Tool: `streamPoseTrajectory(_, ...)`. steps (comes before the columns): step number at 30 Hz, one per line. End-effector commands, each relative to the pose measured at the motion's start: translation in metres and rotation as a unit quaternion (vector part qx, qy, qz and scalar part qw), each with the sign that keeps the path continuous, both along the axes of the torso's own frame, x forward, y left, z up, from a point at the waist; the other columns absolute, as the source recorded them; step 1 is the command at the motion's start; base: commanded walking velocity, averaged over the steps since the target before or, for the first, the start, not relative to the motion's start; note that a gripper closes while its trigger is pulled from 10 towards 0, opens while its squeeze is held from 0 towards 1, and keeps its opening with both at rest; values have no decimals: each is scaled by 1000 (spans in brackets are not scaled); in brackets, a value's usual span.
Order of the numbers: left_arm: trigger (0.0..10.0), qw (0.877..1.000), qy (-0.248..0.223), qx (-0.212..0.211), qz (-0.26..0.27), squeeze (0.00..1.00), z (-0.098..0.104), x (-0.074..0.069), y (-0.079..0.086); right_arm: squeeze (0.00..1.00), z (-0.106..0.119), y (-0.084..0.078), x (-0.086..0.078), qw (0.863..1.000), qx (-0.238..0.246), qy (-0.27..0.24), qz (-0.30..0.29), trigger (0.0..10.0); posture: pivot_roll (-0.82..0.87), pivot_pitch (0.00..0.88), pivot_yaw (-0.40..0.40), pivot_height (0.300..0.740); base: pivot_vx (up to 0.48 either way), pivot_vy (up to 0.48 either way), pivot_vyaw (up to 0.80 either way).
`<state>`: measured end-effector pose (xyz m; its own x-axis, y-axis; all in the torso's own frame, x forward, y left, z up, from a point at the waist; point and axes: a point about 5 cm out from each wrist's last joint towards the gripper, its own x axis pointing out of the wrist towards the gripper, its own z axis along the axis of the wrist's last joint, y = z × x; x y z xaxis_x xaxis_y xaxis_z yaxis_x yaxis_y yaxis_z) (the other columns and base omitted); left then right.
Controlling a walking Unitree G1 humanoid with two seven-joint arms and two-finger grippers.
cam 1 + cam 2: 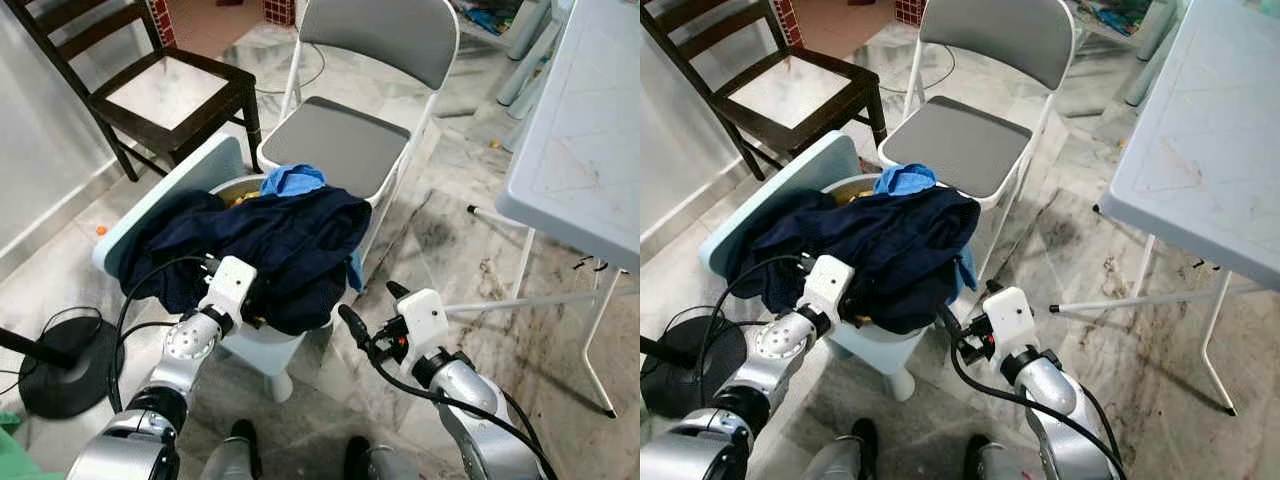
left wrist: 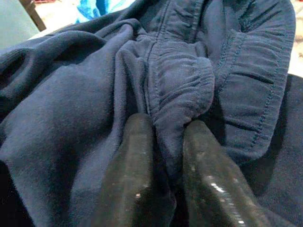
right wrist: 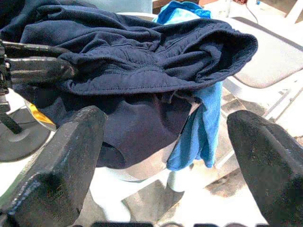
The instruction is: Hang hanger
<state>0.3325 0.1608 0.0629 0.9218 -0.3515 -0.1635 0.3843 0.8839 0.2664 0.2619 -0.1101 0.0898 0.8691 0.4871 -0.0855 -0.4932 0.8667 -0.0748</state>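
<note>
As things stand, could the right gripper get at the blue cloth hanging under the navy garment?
Probably yes. The right gripper is open and faces the blue cloth, which hangs free below the navy garment with nothing between. The left gripper is shut on the navy garment, off to one side.

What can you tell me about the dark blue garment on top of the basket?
The navy garment is soft knit cloth with stitched seams and a gathered elastic band. It lies crumpled over a pale basket, spilling down its front. A light blue cloth pokes out behind and hangs below it. The left gripper has its jaws shut on a fold near the band; the right gripper waits open beside it.
</note>
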Motion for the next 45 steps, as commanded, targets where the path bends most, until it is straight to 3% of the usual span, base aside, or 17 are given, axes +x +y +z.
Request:
streamPoseTrajectory(1,0,999,4,-3,33,0,-7,-6,12,0,-6,0,-4,1000,-5,12,3,10000,39,276,-56,740,0,0,0)
streamPoseTrajectory(3,0,996,-50,-16,76,0,-1,-10,20,0,-5,0,-1,1000,-7,10,6,10000,43,276,-62,740,0,0,0)
streamPoseTrajectory(9,0,986,-130,-37,95,0,18,-11,21,0,-4,-2,1,1000,-10,8,5,10000,46,275,-66,740,0,0,0)
streamPoseTrajectory(14,0,976,-197,-46,84,0,34,-15,15,0,-4,-1,1,1000,-11,8,6,10000,47,274,-67,740,0,0,0)
streamPoseTrajectory(18,0,962,-267,-43,49,0,53,-28,3,0,-4,-1,2,1000,-12,7,6,10000,56,275,-66,740,0,0,0)
streamPoseTrajectory(20,0,961,-271,-43,46,0,54,-29,2,0,-4,0,2,1000,-12,7,6,10000,57,275,-67,740,0,0,0)
streamPoseTrajectory(22,0,958,-282,-40,25,0,55,-39,-4,0,-4,0,3,1000,-13,6,7,10000,62,276,-67,740,0,0,0)
streamPoseTrajectory(24,0,959,-279,-38,19,0,52,-45,-5,0,-5,0,3,1000,-13,6,8,10000,63,276,-67,740,0,0,0)
streamPoseTrajectory(28,0,973,-223,-42,51,0,29,-57,5,0,-5,2,4,1000,-13,5,10,10000,70,276,-68,740,0,0,0)
streamPoseTrajectory(30,0,982,-154,-55,91,0,7,-63,14,0,-6,2,5,1000,-15,6,12,10000,74,276,-71,740,0,0,0)
streamPoseTrajectory(38,78,988,-69,-44,134,0,-22,-70,26,0,-7,3,6,1000,-23,7,18,10000,78,277,-79,740,0,0,0)
streamPoseTrajectory(39,8784,989,-69,-41,126,235,-21,-68,26,0,-7,2,7,1000,-24,7,18,10000,79,278,-81,740,0,0,0)
streamPoseTrajectory(40,10000,988,-76,-49,123,1000,-16,-66,25,0,-7,2,7,1000,-24,7,18,10000,79,277,-82,740,0,0,0)
streamPoseTrajectory(45,10000,989,-119,-32,83,1000,1,-57,18,0,-8,3,7,999,-25,7,20,10000,81,275,-83,740,0,0,0)
